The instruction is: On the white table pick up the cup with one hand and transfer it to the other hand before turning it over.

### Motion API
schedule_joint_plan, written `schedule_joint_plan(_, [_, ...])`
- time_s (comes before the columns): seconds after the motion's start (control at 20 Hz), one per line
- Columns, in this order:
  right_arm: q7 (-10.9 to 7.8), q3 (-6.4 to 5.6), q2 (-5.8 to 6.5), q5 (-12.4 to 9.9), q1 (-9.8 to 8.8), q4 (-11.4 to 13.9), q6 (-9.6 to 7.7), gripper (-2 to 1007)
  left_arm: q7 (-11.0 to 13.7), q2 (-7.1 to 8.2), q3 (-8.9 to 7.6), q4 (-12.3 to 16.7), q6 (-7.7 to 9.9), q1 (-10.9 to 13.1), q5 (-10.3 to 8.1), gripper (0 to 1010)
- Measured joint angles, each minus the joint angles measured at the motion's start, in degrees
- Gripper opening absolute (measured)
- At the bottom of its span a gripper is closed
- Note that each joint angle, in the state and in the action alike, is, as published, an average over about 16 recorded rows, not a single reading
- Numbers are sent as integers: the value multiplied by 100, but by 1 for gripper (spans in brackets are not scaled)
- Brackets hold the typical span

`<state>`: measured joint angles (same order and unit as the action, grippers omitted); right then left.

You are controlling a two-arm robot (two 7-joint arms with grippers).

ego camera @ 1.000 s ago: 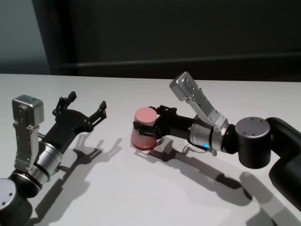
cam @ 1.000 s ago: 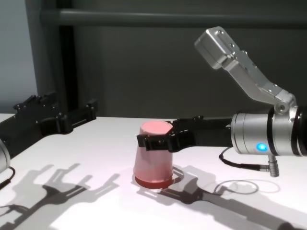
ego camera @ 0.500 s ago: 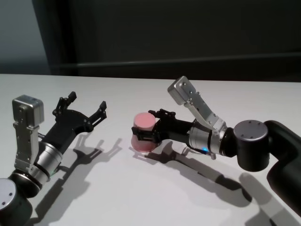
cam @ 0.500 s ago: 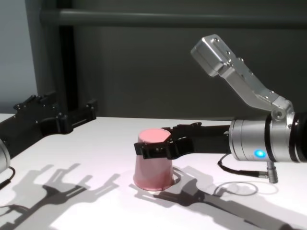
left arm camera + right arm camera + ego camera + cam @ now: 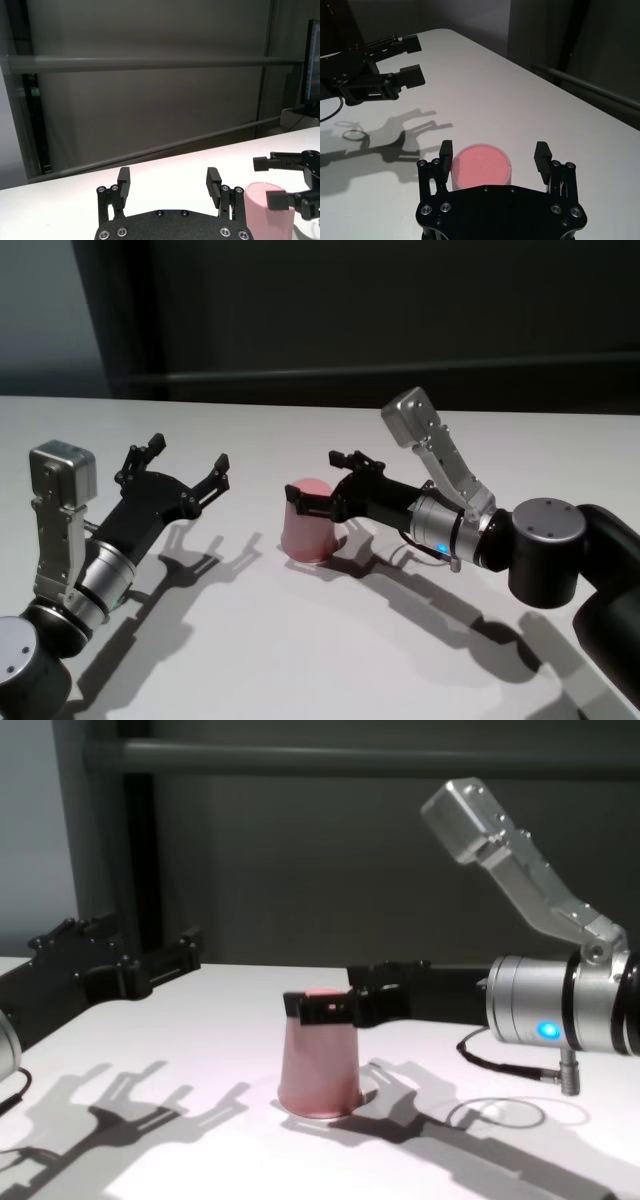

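- I see the cup [image 5: 305,531] upside down on the white counter [image 5: 330,660], centre of the head view.
- My right gripper [image 5: 318,481] straddles its upturned base, fingers wide, not touching.
- My left gripper [image 5: 186,460] hovers at left, fingers wide, holding nothing.
- No readable writing anywhere.

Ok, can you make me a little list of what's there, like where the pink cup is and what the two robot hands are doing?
cup: pink, standing upside down, wide rim on the table
table: white
right gripper: jaws open, one on each side of the cup's top, not squeezing it
left gripper: jaws open, holding nothing, off to the cup's left
cup held: no
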<state>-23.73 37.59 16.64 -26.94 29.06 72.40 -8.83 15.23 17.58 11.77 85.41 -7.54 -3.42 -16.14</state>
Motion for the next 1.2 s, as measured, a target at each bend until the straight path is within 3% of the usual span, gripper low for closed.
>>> schedule_joint_plan(0.25, [254, -362, -114, -123, -250, 131, 417, 1000, 0, 0, 0, 0, 0, 0, 0, 1001])
schedule_joint_plan(0.55, [709, -820, -182, -130, -649, 341, 1000, 1000, 0, 0, 0, 0, 0, 0, 0, 1001])
schedule_joint_plan(0.8, [1065, -1125, -131, -3, -1011, 520, 1375, 1000, 0, 0, 0, 0, 0, 0, 0, 1001])
schedule_joint_plan(1.2, [1435, -1551, 22, 150, -1561, 802, 1737, 1000, 0, 0, -1, 0, 0, 0, 0, 1001])
